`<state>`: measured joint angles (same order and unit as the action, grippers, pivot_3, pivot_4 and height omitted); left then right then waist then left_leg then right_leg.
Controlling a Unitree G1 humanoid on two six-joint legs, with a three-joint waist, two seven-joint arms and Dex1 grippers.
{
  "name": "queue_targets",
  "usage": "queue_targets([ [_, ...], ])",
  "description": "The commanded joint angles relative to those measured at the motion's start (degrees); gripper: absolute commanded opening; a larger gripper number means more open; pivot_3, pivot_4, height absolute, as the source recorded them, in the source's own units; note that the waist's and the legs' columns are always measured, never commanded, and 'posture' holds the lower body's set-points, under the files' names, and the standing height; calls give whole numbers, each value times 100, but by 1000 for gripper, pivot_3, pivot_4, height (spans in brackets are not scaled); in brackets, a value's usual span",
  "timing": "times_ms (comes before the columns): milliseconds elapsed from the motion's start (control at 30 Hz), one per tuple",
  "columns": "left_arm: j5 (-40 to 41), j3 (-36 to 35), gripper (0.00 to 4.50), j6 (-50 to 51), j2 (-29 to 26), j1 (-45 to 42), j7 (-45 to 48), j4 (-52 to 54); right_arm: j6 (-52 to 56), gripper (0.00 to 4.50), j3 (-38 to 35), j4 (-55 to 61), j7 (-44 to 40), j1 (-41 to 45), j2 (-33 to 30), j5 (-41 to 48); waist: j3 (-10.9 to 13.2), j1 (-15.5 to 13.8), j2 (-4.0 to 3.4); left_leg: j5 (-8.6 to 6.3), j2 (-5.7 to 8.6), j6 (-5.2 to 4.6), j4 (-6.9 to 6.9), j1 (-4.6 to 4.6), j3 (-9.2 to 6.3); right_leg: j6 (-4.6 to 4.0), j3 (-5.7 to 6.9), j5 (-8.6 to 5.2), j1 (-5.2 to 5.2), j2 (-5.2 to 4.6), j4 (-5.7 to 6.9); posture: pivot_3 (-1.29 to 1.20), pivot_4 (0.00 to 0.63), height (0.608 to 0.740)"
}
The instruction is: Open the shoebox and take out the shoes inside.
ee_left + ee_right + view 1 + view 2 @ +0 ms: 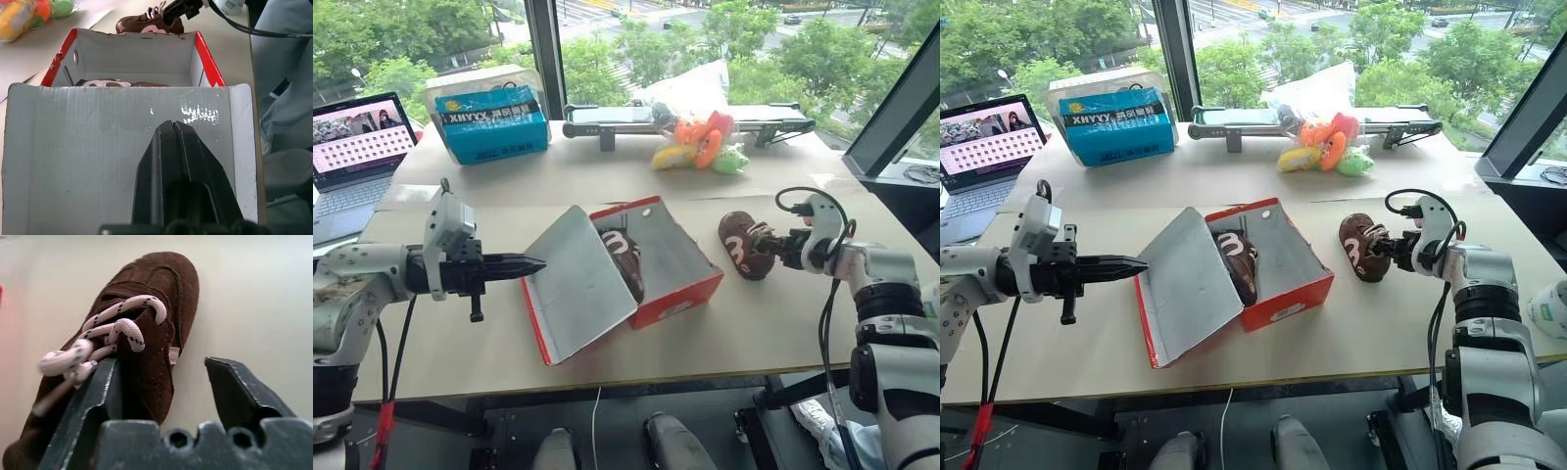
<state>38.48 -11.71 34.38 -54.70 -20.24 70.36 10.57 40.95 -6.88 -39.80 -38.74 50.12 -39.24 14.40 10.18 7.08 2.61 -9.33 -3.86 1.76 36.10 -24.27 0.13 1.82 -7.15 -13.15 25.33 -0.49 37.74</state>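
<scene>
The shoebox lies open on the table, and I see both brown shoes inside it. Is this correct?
Not quite. The shoebox is open, but only one brown shoe lies inside it. The other shoe lies outside on the table, on the box's right, at the open right end effector. The left eye view shows this.

Shoebox (674, 294): red outside, pale grey inside. Lid (578, 284): same grey, red edge. Shoe in box (625, 259) and shoe on table (744, 245): dark brown, pale pink marking. Laces (122, 328): pinkish white, dark flecks. Table (773, 333): beige. Left end effector (533, 263), right end effector (766, 240): black.
</scene>
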Motion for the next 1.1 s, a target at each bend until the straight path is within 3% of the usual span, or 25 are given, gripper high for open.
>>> queue_targets([
  [33, 64, 6, 0, -23, 44, -127, -5, 92, 651, 4457, -83, 1605, 37, -194, -397, 84, 4, -28, -7, 0, 0, 0, -2, -1, 0, -1, 0, -1, 2, 0, 0, 0, 150, 736],
  [233, 12, 121, 0, -61, 135, -278, 3, -25, 1438, 4457, -34, 3151, 159, -642, -705, 59, 4, -73, -7, 0, -1, 0, -9, -1, -1, -3, 2, -6, 2, 0, -6, 0, 150, 736],
  [333, -18, 151, 0, -91, 153, -311, 18, -67, 1954, 4457, -75, 3816, 56, -472, -641, 367, 5, -83, -8, 0, 0, 0, -7, -1, 1, -3, 0, -5, 4, -1, -5, 0, 150, 736],
  [433, -9, 151, 0, -78, 167, -324, 15, -75, 2734, 4457, -107, 4279, 248, 59, -6, 824, 5, -50, -8, 0, 0, 0, -7, 2, 1, -3, -1, -5, 5, 0, -1, 0, 150, 736],
  [500, -9, 171, 0, -76, 188, -307, 6, -59, 3459, 4457, -271, 4385, 485, 546, 958, 1296, 5, 14, -8, 0, -1, 0, -6, 7, 0, -5, -3, -4, 5, 1, 9, 0, 150, 736],
  [600, -6, 190, 0, -57, 207, -296, 3, -37, 4073, 4457, -603, 4335, 689, 900, 1791, 1644, 5, 26, -9, 0, -3, 0, -9, 16, -9, -12, -4, -6, 4, 13, 29, 0, 150, 736],
  [733, -6, 188, 0, -59, 205, -287, 7, -38, 4572, 4457, -869, 3906, 904, 1147, 2443, 1856, 5, -161, -9, 0, -2, 0, -7, -15, -26, -16, 20, -14, 16, 6, 19, 0, 150, 736],
  [1100, 63, 67, 0, -21, 161, -128, -36, 105, 3761, 4457, 434, 2522, 412, 965, 2068, 1565, 5, -163, -9, 0, 0, 0, -10, -46, -23, -8, 19, -9, 35, 2, -7, 0, 150, 736],
])
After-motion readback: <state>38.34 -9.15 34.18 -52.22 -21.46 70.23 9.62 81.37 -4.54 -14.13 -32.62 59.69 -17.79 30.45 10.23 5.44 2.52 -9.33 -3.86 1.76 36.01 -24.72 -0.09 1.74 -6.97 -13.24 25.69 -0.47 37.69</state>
